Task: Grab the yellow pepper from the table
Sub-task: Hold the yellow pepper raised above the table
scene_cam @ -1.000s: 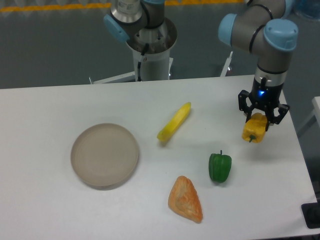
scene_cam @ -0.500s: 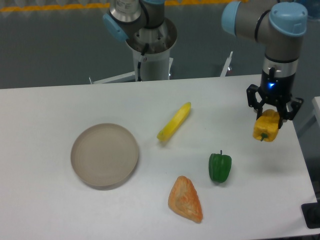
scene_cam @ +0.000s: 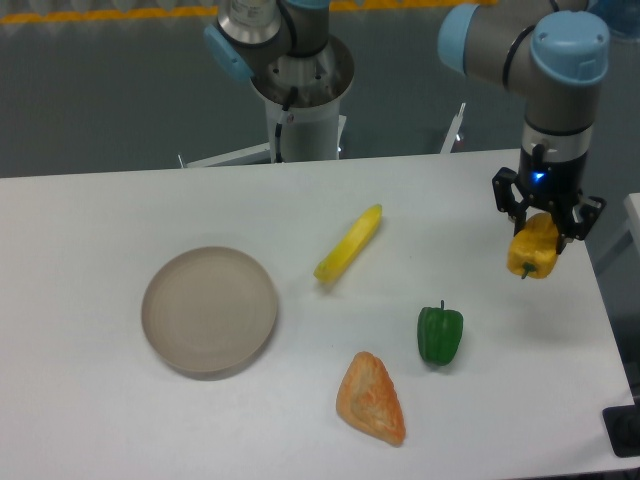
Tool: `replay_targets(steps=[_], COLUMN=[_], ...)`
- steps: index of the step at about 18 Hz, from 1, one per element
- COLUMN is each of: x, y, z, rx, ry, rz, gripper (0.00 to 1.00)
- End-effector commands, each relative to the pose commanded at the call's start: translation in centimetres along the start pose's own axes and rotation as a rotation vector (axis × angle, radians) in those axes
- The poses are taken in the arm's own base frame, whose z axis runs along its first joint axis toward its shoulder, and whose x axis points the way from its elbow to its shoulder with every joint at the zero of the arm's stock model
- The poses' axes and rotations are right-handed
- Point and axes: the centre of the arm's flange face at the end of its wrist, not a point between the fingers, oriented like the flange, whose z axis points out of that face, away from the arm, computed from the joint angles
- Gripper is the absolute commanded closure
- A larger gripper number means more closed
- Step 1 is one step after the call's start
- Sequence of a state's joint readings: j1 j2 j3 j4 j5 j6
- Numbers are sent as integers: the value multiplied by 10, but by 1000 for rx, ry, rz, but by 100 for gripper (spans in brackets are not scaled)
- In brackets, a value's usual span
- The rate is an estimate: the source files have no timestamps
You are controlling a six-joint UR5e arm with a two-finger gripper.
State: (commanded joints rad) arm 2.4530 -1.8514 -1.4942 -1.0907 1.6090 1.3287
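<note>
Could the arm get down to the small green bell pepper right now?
Probably not yet: the gripper is shut on the yellow pepper. Otherwise the green bell pepper stands apart from the other items, open from above.

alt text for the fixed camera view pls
A robot gripper holds a yellow pepper above the right side of a white table. On the table lie a green pepper, a round plate and a long yellow piece.
</note>
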Motion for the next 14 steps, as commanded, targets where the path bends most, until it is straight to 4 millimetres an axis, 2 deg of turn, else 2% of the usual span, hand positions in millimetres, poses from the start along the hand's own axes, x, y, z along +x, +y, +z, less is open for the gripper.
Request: replay_targets(steps=[4, 14], x=[3, 2], y=[-8, -10], z=[4, 6], rx=[-18, -17], ry=[1, -2], rz=[12, 13], gripper=[67, 67])
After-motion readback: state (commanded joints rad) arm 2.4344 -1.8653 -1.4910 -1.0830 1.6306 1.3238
